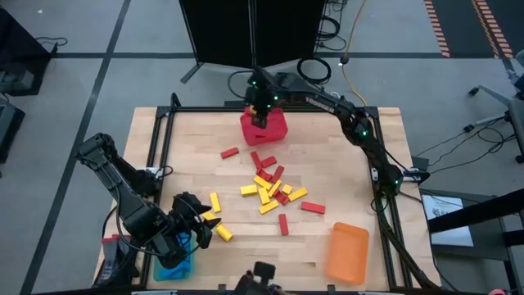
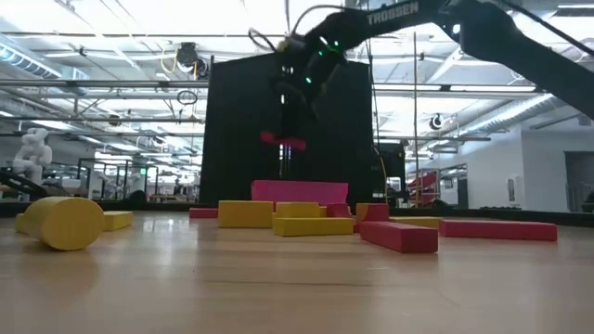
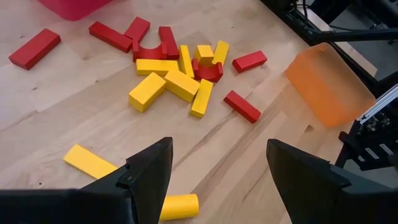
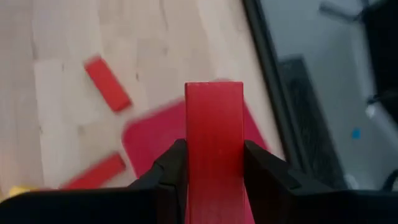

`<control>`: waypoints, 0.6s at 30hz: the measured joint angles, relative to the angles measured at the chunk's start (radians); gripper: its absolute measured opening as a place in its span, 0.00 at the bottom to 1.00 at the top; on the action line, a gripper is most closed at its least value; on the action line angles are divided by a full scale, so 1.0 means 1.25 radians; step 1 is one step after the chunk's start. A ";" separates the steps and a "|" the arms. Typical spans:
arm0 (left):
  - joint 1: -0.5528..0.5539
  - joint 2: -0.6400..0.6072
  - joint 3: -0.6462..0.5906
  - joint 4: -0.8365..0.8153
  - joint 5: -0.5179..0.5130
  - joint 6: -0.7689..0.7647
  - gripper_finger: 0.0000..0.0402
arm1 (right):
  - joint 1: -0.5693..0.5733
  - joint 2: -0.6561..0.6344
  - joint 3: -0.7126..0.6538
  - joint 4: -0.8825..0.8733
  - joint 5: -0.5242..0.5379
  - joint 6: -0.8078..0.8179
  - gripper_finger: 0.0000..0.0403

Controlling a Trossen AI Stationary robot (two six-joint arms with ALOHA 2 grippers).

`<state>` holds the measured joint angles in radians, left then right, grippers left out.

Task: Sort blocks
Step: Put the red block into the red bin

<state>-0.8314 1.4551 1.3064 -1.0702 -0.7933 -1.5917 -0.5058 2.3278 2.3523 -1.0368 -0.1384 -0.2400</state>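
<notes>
Red block (image 4: pixel 214 149) is clamped in the right hand (image 1: pixel 260 109), long axis pointing out past the fingers, directly above the red bin (image 1: pixel 264 127) at the table's far edge. Left hand (image 1: pixel 199 221) waits part open near the blue bin (image 1: pixel 173 260).

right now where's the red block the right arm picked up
The red block is pinched in the right gripper, held above the red bin at the table's far edge.

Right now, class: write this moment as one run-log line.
right gripper: shut on red block, above red bin | left gripper: open, near blue bin | pile: unsorted
</notes>
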 joint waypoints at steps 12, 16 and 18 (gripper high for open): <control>0.001 0.000 0.000 0.006 -0.022 -0.001 0.66 | -0.013 0.010 -0.128 0.010 -0.016 -0.026 0.25; 0.001 0.000 0.000 0.006 -0.022 -0.001 0.66 | -0.013 0.009 -0.175 0.025 -0.016 -0.024 0.25; 0.001 0.000 0.000 0.006 -0.026 -0.002 0.66 | -0.013 0.009 -0.195 0.020 -0.016 -0.024 0.25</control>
<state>-0.8298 1.4551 1.3064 -1.0622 -0.8256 -1.5940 -0.5222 2.3389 2.1089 -1.0118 -0.1586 -0.2703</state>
